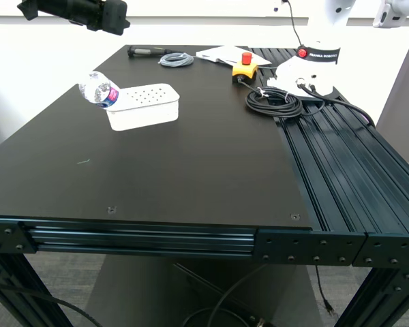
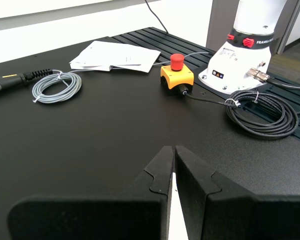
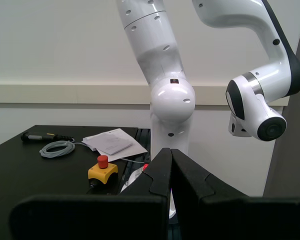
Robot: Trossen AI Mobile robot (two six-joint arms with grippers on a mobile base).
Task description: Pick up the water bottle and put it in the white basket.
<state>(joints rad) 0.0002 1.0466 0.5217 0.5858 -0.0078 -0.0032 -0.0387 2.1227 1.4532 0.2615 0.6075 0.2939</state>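
Water bottle (image 1: 99, 89) lying tilted, resting against the white basket (image 1: 144, 107), base raised over the basket's end, cap (image 1: 84, 92) end toward the worktop's (image 1: 177, 170) edge at the exterior view's left. Basket on the worktop, toward the far corner on that same side. First end effector (image 2: 173, 165) clenched, fingers meeting, gripping nothing, above bare worktop. Second end effector (image 3: 170, 167) likewise clenched and empty. Near the far edge: grey wire coil (image 1: 176, 60), papers (image 1: 221, 54), yellow button box (image 1: 245, 67), black cable coil (image 1: 274, 102), white robot base (image 1: 307, 68).
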